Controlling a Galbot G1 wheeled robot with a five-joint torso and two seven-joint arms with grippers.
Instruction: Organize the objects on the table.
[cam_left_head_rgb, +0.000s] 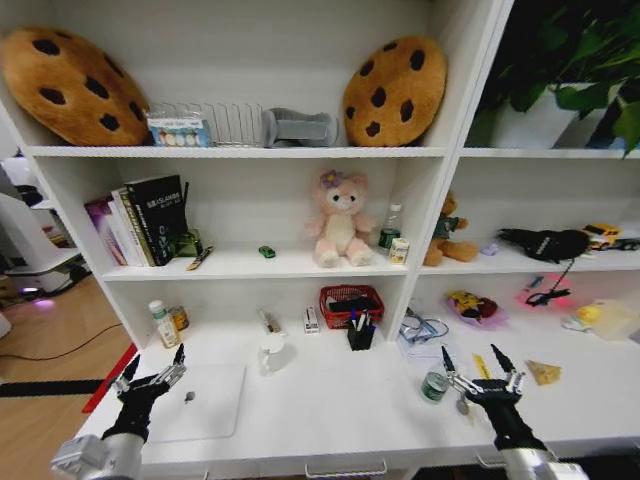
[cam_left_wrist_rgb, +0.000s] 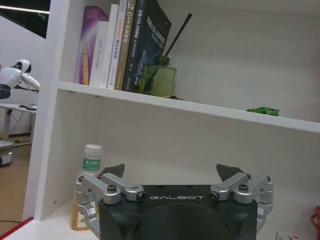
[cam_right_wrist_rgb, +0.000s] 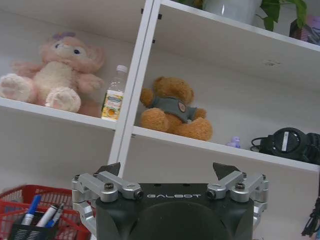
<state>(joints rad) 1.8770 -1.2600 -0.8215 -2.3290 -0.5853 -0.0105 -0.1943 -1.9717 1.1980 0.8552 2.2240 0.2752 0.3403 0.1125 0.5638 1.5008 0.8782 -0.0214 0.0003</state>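
The greatest risk was judged to lie in clutter near the right gripper (cam_left_head_rgb: 478, 372), which was held with its fingers spread and empty above the front of the table (cam_left_head_rgb: 330, 420): a small tin (cam_left_head_rgb: 433, 386) stood just beside it and loose oddments lay under it, so a careless descent could have knocked them off the edge. A reach past the white mug (cam_left_head_rgb: 271, 352) toward the black pen cup (cam_left_head_rgb: 361, 335) could likewise have tipped either one, since both were upright and light. The left gripper (cam_left_head_rgb: 152, 371) was also seen parted and holding nothing, poised over the near left corner of the silver laptop (cam_left_head_rgb: 200, 402), which lay closed and flat just beside it. The pen cup and mug were placed farther back, between the two grippers, while the tiny green toy car (cam_left_head_rgb: 267, 251) rested on the shelf above, well apart from both.
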